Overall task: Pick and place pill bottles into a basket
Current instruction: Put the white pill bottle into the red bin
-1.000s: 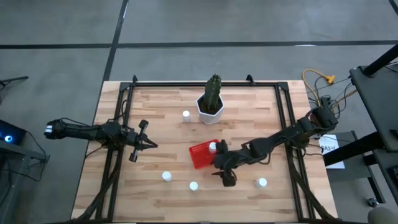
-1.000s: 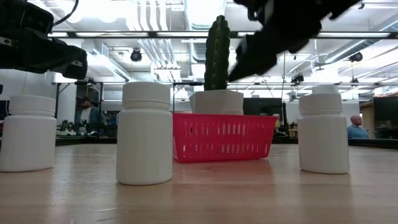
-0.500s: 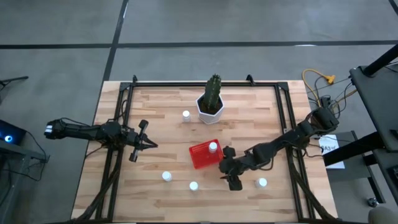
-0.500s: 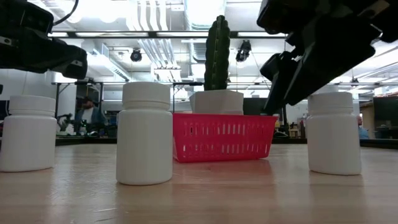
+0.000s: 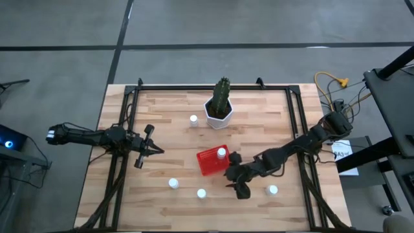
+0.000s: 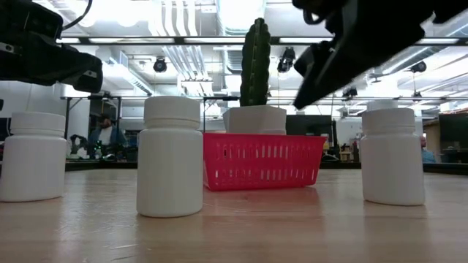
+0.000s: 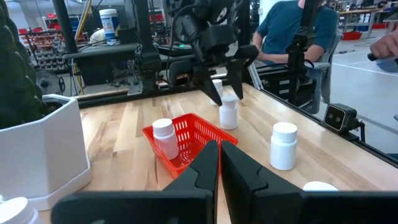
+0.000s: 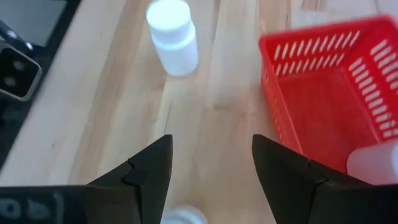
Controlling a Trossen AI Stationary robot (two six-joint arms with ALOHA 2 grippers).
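A: What can't you make out around the basket [image 5: 211,161]?

B: In the low view its red slatted wall hides whatever sits inside. Only from above does one pill bottle [image 5: 222,153] show, standing in the corner nearest the cactus pot [image 5: 218,111]. The right wrist view cuts that bottle off at the frame edge, a pale blur against the red mesh.

A: And the other bottles?

B: Four more in the high view, all upright with caps up, long axis vertical. One [image 5: 193,119] stands beyond the basket, just beside the pot. Two, [image 5: 173,183] and [image 5: 201,193], stand on the near side of the basket, towards the front edge of the table [image 5: 259,116]. The last [image 5: 273,190] is also on the near side, farther off towards the right arm's side. I count five, and a sixth beneath the right gripper.

A: The grippers?

B: The right gripper [image 5: 240,188] hangs just off the basket's near corner, between the basket and that last bottle, fingers apart with nothing between them. The left gripper [image 5: 155,151] waits well away from the basket on the opposite side, fingers pressed together, empty.

A: Materials?

B: Smooth white plastic cylinders with wider bodies than caps, a square basket of red slotted plastic with low sides, a white hexagonal pot, a light wooden plank tabletop.
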